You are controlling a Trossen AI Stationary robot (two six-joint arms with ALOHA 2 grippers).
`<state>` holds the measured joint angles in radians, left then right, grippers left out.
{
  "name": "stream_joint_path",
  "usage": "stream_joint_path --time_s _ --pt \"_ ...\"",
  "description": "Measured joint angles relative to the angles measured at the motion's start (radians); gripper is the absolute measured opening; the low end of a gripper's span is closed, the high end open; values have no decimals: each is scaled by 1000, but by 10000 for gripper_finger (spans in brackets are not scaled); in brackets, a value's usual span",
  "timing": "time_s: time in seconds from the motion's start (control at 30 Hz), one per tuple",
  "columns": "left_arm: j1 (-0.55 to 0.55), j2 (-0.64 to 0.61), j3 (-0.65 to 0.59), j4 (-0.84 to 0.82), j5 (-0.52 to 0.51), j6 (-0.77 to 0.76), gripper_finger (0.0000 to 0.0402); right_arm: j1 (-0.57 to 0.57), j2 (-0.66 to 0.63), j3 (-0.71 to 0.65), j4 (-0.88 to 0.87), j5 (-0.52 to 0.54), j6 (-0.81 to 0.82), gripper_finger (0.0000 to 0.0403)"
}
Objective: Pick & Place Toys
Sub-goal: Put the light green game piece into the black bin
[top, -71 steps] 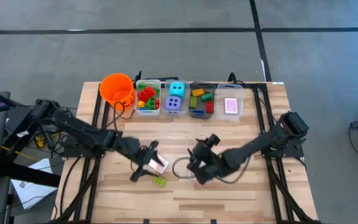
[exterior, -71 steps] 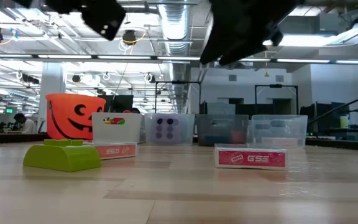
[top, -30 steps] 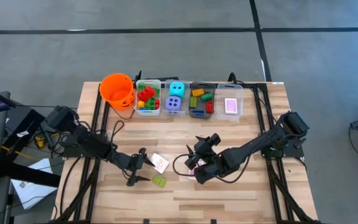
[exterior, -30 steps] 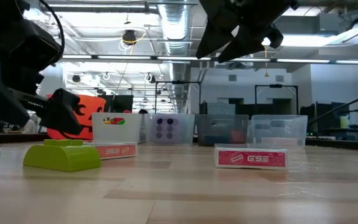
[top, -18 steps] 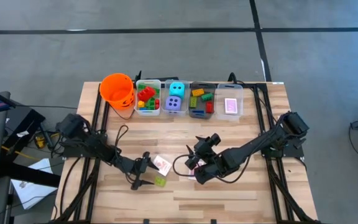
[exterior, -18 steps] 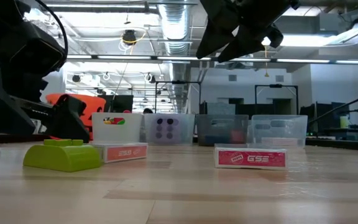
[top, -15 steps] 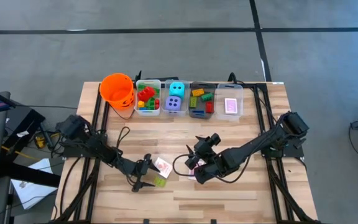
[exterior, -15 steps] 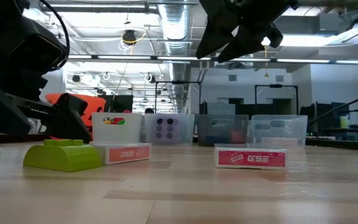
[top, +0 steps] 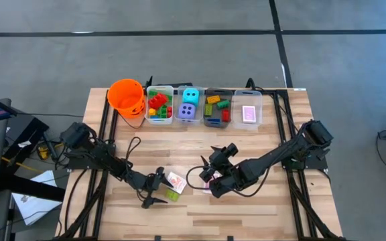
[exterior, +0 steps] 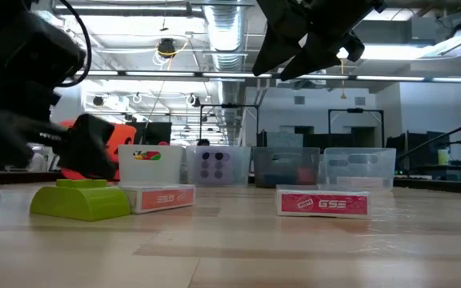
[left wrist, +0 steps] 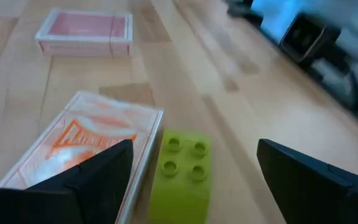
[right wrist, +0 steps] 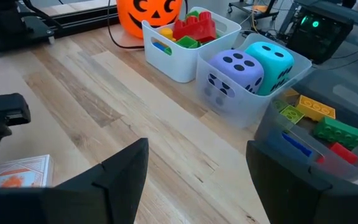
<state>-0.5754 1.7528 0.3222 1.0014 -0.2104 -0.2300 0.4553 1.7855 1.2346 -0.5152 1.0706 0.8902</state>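
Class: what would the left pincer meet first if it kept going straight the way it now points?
Most likely the green brick. The left pincer is open, and the brick lies between its two fingers, just ahead. The card box lies beside one finger and might be brushed; depth is hard to judge.

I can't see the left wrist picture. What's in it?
The left claw is open around a green brick on the wooden table. A card box lies right beside the brick, and another card box sits farther away.

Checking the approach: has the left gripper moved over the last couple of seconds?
Yes. The left gripper moved toward the table's near edge, away from the orange bucket.
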Motion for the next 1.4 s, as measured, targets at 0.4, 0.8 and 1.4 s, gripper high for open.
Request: stream_joint_path --time_s 0.4,0.8,1.4 --pt "122 54 18 -54 -27 120 333 0 0 0 0 0 0 264" --pt "165 -42 41 -71 109 138 336 5 0 0 4 0 0 264" --pt "80 -160 42 -227 34 136 336 4 0 0 6 0 1 264"
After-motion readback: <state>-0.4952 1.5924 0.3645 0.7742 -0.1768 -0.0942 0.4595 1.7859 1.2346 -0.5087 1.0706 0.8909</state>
